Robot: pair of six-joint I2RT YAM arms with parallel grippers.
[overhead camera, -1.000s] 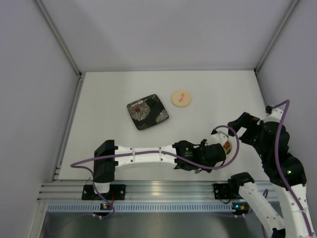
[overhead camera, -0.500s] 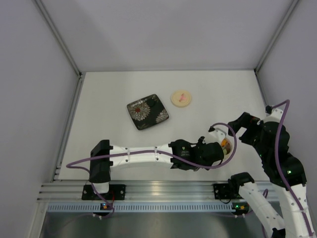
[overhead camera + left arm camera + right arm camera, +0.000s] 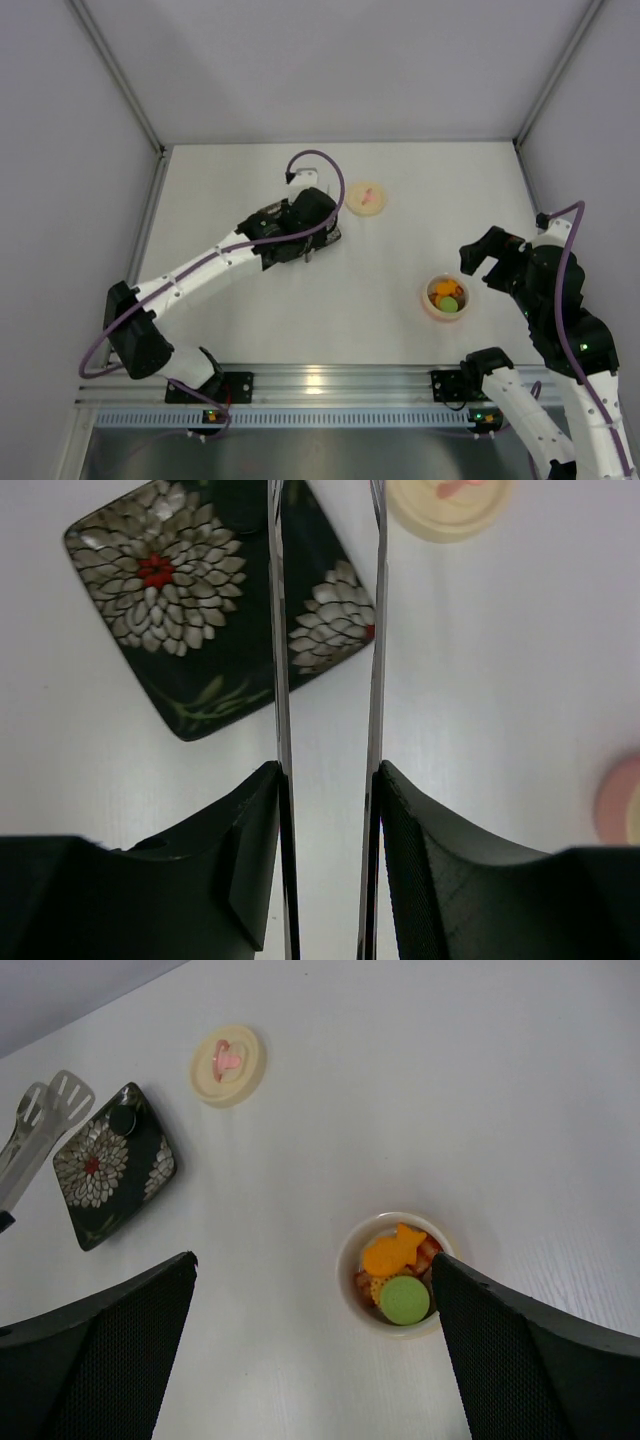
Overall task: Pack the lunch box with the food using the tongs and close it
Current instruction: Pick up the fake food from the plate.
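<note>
The lunch box (image 3: 445, 297) stands uncovered at the near right, a pale round cup (image 3: 395, 1275) holding the food (image 3: 392, 1254): an orange fish shape, a green disc and brown pieces. Its cream lid (image 3: 366, 197) with a pink mark lies apart at the back, also in the right wrist view (image 3: 228, 1065). My left gripper (image 3: 308, 245) hovers over the dark plate, shut on the tongs (image 3: 279, 680); their two thin arms run forward from between my fingers (image 3: 327, 770), and their tips (image 3: 45, 1110) show beyond the plate. My right gripper (image 3: 313, 1257) stands open above the lunch box (image 3: 488, 252).
A dark square plate (image 3: 298, 225) with white flower patterns lies left of the lid (image 3: 200, 630). Grey walls enclose the white table on three sides. The metal rail with the arm bases (image 3: 320, 385) runs along the near edge.
My left arm has swung with the tongs from beside the lunch box at the near right back to above the plate. The lunch box now shows fully. The right arm has not moved.
</note>
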